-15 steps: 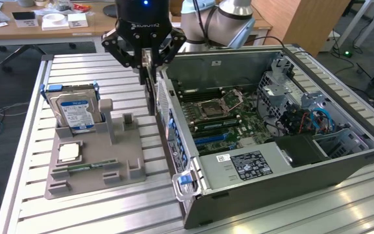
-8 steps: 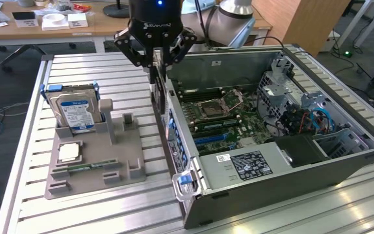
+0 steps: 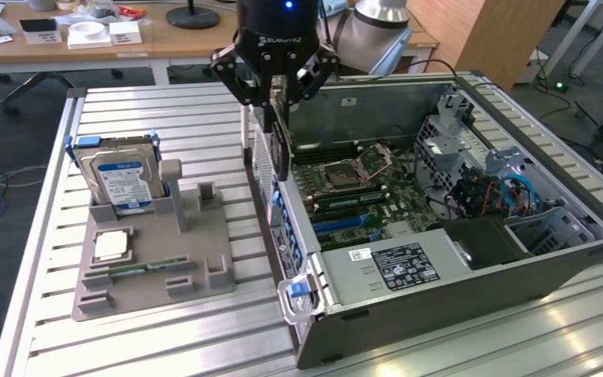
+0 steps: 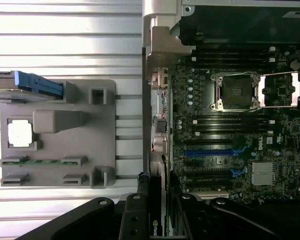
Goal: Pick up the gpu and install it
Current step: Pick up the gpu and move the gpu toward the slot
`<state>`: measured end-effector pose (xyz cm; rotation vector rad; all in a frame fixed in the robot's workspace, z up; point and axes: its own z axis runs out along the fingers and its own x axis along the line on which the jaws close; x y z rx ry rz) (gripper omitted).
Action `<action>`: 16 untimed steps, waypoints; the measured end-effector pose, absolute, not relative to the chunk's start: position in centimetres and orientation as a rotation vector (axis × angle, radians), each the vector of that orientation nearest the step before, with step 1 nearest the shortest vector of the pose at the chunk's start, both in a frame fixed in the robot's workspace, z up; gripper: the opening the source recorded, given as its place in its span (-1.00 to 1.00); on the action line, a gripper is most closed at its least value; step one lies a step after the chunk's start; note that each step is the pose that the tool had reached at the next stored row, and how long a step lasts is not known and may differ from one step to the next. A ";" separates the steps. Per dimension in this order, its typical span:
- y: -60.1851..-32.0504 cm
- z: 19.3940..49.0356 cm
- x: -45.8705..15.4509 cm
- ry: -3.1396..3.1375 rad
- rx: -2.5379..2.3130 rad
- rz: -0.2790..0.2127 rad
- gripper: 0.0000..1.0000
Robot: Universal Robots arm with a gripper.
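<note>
**A:** While the gpu point(image 3: 276, 145) hangs edge-on like that, what matters most?

**B:** Keeping it plumb, I'd say. The gripper point(image 3: 273, 98) has its jaws closed narrow on the card's top edge. The card hangs above the wall of the open computer case point(image 3: 553, 259) on the exterior view's left, between the grey holder point(image 3: 144, 283) and the motherboard point(image 3: 364, 196). It isn't in a slot yet.

**A:** So where's the risk?

**B:** That wall. The card looks close to it, so the lower edge could clip the metal if it swings. I'd move slowly, with no twist, and line the card's edge up with the long blue slot point(image 4: 215, 151) before any downward push. From the wrist view I can't tell whether it is square to the slot.

**A:** Anything legible?

**B:** A little. The gripper body reads "ROBOTIQ". In the wrist view the gpu point(image 4: 157, 210) shows part of a green-and-white mark that looks like Nvidia's. The board carries "DELL" in white. The hard drive point(image 3: 122, 181), standing in the holder on the counter point(image 3: 155, 345), has a blue label, and the power supply point(image 3: 401, 267) has a black one. Both are too small to read.
</note>
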<state>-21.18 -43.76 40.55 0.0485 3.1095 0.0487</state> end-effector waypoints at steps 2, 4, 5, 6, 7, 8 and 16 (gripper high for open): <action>-43.8 40.5 -20.5 3.109 0.049 0.049 -0.47; -43.8 40.5 -19.7 3.109 0.048 0.049 -0.47; -43.8 40.5 -19.3 3.109 0.048 0.049 -0.47; -43.8 40.5 -18.9 3.109 0.049 0.049 -0.47; -43.8 40.5 -18.5 3.109 0.049 0.049 -0.47; -43.8 40.5 -18.1 3.109 0.048 0.049 -0.47; -43.7 40.5 -11.1 3.109 0.048 0.050 -0.47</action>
